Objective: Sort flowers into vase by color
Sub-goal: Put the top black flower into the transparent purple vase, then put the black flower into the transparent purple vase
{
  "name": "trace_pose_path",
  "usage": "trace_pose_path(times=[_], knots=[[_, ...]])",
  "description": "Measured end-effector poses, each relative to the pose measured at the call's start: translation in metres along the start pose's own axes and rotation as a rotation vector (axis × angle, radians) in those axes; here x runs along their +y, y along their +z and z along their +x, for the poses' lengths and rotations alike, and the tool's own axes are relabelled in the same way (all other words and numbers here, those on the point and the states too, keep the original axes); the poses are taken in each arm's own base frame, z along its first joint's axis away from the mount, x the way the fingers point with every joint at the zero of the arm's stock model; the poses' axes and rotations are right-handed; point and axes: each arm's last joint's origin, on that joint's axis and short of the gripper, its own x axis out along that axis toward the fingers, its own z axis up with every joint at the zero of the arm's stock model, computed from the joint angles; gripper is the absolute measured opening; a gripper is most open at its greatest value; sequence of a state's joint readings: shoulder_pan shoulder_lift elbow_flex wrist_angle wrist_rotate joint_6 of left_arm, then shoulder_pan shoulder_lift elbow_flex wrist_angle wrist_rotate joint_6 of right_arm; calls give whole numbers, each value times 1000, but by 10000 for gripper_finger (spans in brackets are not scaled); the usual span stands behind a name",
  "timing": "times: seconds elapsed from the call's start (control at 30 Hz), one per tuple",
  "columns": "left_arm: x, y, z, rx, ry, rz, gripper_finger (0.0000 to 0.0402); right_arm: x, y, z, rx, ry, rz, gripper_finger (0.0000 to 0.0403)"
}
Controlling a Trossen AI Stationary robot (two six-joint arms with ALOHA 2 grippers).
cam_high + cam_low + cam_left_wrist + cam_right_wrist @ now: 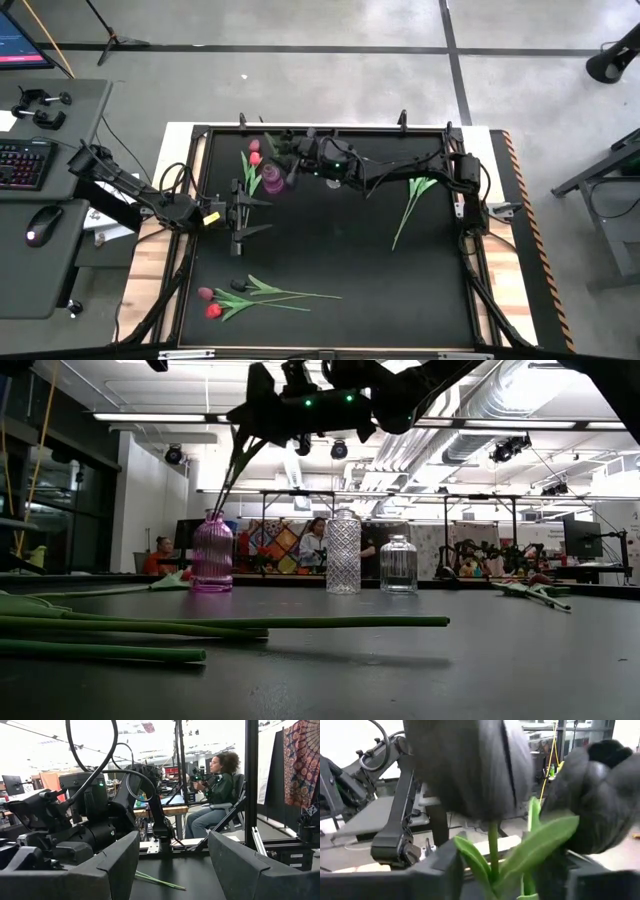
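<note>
Right hand [300, 158] is open around two dark tulips [470, 765] just above the pink vase [212, 554] at the worktop's [330, 250] far left, stems slanting down into its mouth. Left hand [250, 209] waits released, nearer the loose tulips [250, 295].

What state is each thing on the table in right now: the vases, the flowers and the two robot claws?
Pink vase: upright, two stems going into it.
Tall clear vase: upright, empty.
Short clear vase: upright, empty.
Two dark flowers: released, standing in the pink vase.
Red and pink flowers: lying flat at the front.
Lone stem: lying flat.
Right gripper: open around the two dark flowers.
Left gripper: open, empty.
</note>
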State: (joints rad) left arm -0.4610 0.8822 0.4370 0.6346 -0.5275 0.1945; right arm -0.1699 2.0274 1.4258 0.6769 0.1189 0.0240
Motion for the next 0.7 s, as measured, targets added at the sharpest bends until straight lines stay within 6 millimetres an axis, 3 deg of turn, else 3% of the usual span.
trace_pose_path(times=[0.23, 0.7], knots=[[0, 0, 0, 0, 0, 0, 225, 0, 1, -1, 28, -1, -35, 262], [-2, 0, -1, -1, -10, -2, 225, 7, 36, -32, 273, 32, -107, 270]])
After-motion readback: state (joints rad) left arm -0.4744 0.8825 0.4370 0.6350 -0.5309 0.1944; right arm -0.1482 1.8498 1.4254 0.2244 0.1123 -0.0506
